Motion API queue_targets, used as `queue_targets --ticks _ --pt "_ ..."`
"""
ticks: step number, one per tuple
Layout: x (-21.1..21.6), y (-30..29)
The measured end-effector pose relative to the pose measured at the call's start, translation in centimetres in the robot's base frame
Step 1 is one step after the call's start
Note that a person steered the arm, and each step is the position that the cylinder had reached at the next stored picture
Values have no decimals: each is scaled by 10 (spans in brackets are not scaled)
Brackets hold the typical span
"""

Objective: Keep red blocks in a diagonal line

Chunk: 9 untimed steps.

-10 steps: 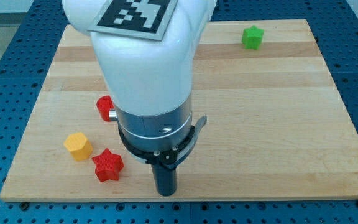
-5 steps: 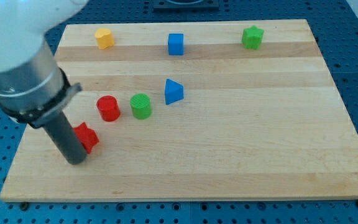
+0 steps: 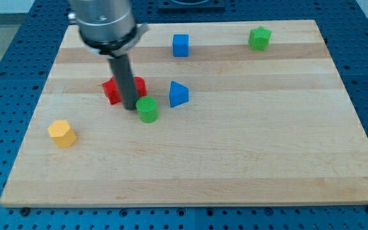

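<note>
Two red blocks sit close together at the board's upper left, partly hidden behind my rod: one (image 3: 110, 90) on the rod's left, the other (image 3: 138, 85) on its right. Their shapes cannot be made out. My tip (image 3: 130, 107) rests just below them and touches or nearly touches the left side of the green cylinder (image 3: 147, 109). The rod comes down from the view's top.
A blue triangular block (image 3: 178, 94) lies right of the green cylinder. A blue cube (image 3: 181, 45) and a green star (image 3: 259, 38) sit near the top edge. A yellow block (image 3: 62, 133) lies at the lower left of the wooden board (image 3: 248, 147).
The rod has moved from the lower left up to the red blocks. The red blocks are now side by side higher on the board. A yellow block shows at the lower left; the one at the top does not show.
</note>
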<state>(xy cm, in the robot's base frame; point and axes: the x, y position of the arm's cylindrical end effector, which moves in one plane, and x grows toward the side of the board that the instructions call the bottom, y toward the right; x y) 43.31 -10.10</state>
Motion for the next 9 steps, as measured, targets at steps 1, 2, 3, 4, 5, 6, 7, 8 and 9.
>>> queue_targets --ticks 1,2,3,4,5,6,7,8,9 --pt "-33 7" --pt "-30 -30" --pt "-11 -34" --pt "-14 -84" --pt "-24 -105" --pt "-39 -101" --pt "-49 -101" --pt "-58 -104" --pt "-71 -118"
